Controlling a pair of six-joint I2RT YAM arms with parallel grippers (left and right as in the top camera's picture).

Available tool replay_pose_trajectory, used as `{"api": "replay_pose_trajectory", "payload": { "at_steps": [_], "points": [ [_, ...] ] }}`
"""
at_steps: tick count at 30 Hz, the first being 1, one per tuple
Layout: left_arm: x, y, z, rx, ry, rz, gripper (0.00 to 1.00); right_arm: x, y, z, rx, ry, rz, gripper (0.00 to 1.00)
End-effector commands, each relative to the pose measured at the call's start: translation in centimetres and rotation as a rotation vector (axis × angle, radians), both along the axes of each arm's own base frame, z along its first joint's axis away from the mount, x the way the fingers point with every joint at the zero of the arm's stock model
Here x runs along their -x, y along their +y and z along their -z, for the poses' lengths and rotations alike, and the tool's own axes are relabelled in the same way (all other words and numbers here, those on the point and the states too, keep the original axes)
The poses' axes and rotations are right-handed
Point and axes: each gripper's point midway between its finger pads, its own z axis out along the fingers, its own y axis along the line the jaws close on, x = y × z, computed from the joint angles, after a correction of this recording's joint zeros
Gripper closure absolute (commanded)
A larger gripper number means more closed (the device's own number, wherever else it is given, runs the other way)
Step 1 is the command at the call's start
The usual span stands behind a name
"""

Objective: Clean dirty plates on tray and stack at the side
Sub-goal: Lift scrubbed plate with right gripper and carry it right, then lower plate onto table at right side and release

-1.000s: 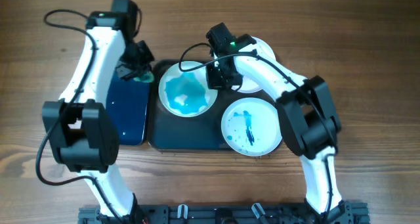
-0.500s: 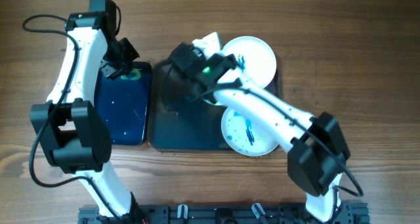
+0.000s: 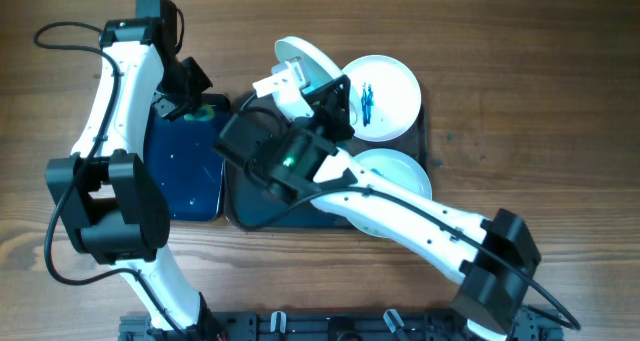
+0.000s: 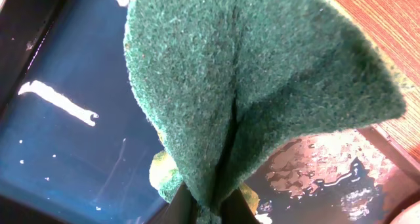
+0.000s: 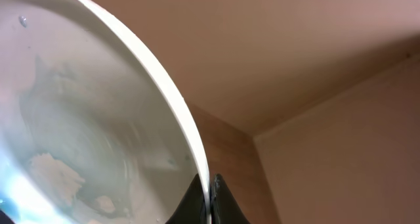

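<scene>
White, teal-smeared and tilted steeply on edge, the held plate (image 3: 303, 63) hangs above the far edge of the large tray (image 3: 255, 196). Its rim is pinched between the closed fingers of the right gripper (image 3: 288, 87), and the right wrist view confirms this rim clamp and shows the smear across the plate's face. The left gripper (image 3: 188, 103) is closed on the green sponge (image 3: 203, 112), which is folded in the pinch above the narrow tray (image 3: 190, 181) and its film of water. Two more plates sit at the right end of the large tray: a streaked plate (image 3: 385, 91) and a third plate (image 3: 400, 169), partly hidden under the right arm. For the wipe, turn the soiled face toward the sponge and bring the two together over a tray. A rim grip probably resists sideways force poorly, so press lightly and stroke toward the clamped edge, not across it. Keep drips off the counter (image 3: 560, 101).
</scene>
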Motion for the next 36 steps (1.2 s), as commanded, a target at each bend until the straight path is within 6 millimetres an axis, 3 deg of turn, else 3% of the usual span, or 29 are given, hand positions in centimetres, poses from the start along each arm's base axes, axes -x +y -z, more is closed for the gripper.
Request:
{"api": "replay_pose_trajectory", "payload": {
  "at_steps": [1, 6, 8, 11, 15, 18, 20, 22, 25, 28, 32, 36],
  "points": [
    [-0.8, 0.1, -0.9, -0.003, -0.038, 0.014, 0.96, -0.1, 0.2, 1.9, -0.152, 0.135, -0.041, 0.96],
    [-1.0, 0.1, -0.9, -0.003, -0.048, 0.013, 0.96, -0.5, 2.0, 9.5, -0.532, 0.604, -0.135, 0.96],
    [-1.0, 0.0, -0.9, -0.002, -0.048, 0.013, 0.96, -1.6, 1.2, 10.6, -0.689, 0.715, -0.129, 0.96],
    [-1.0, 0.1, -0.9, -0.003, -0.049, 0.014, 0.96, -4.0, -1.2, 10.3, -0.925, 0.826, -0.143, 0.96],
    [-1.4, 0.1, -1.0, -0.003, -0.063, 0.014, 0.96, -8.2, -10.0, 8.8, -1.258, 0.818, -0.047, 0.96],
    [-1.5, 0.1, -1.0, -0.003, -0.067, 0.011, 0.96, -9.5, -20.5, 9.5, -1.359, 0.707, 0.177, 0.96],
    [-1.5, 0.1, -1.0, -0.003, -0.067, 0.011, 0.96, -9.0, -27.0, 10.4, -1.379, 0.63, 0.331, 0.96],
    [-1.5, 0.1, -1.0, -0.003, -0.069, 0.01, 0.96, -7.6, -32.2, 12.0, -1.39, 0.582, 0.469, 0.96],
    [-1.6, 0.1, -1.0, -0.003, -0.071, 0.01, 0.96, -5.2, -36.7, 15.1, -1.421, 0.559, 0.608, 0.96],
    [-1.4, 0.0, -0.9, -0.003, -0.062, 0.011, 0.96, -3.0, -37.9, 18.6, -1.447, 0.582, 0.685, 0.96],
    [-1.3, 0.0, -0.9, -0.002, -0.057, 0.011, 0.96, -0.9, -36.7, 22.7, -1.443, 0.643, 0.721, 0.96],
    [-1.2, 0.0, -0.9, -0.003, -0.057, 0.011, 0.96, 0.3, -36.5, 25.3, -1.429, 0.654, 0.743, 0.96]
  ]
}}
